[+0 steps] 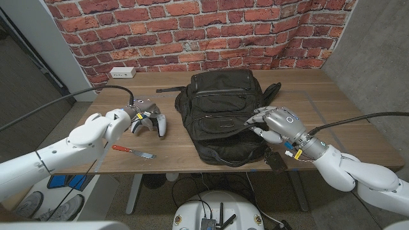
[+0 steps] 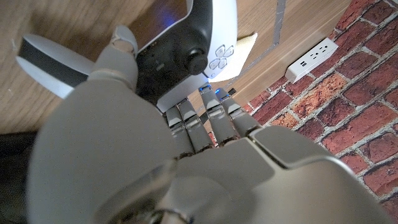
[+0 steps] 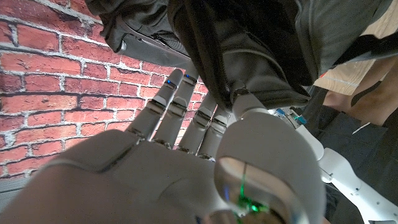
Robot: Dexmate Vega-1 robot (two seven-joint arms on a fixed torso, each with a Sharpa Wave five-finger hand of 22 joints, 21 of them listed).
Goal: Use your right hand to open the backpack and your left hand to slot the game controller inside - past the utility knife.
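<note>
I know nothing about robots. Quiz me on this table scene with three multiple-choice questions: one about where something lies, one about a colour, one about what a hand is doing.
1. Where does the utility knife lie?
A. On top of the backpack
B. On the table, nearer the front edge than the game controller
C. Beside the power strip

2. What colour is the backpack?
A. Black
B. Red
C. Blue

3. What is the left hand doing?
A. Lifting the knife
B. Resting on the wall
C. Resting on the game controller

Answers: 1 B, in the head view the knife lies in front of the controller. 2 A, its fabric is black throughout. 3 C, the left wrist view shows the fingers on the white controller.
</note>
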